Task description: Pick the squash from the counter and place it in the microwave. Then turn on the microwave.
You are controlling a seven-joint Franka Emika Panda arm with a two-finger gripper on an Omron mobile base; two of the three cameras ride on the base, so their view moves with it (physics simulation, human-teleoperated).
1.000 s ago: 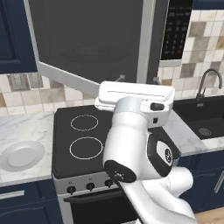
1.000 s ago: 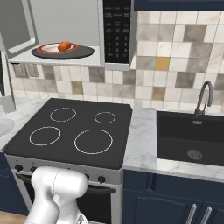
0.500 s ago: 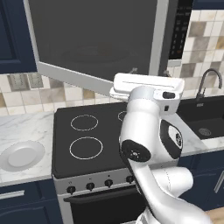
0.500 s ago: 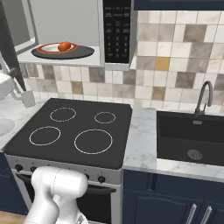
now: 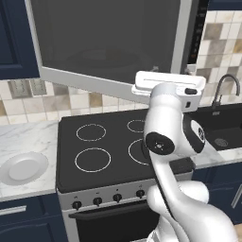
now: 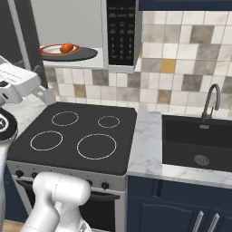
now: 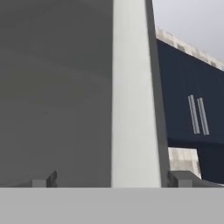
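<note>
Up inside the microwave (image 6: 90,34) sits the squash (image 6: 66,47), resting on a plate on the dark turntable — so the placing part looks done, and what's left is getting the door (image 5: 108,45) shut and the thing switched on. That door hangs wide open, swung out over the stove (image 5: 108,146). The claw (image 7: 111,180) is spread wide with nothing in it, and its two tips straddle the door's pale edge strip in the hand view. My guess is it's lined up there to push the door closed, since the keypad (image 6: 121,34) is no use until then. Down on the counter (image 5: 28,142) sits a white plate (image 5: 21,168), well clear of all this.
</note>
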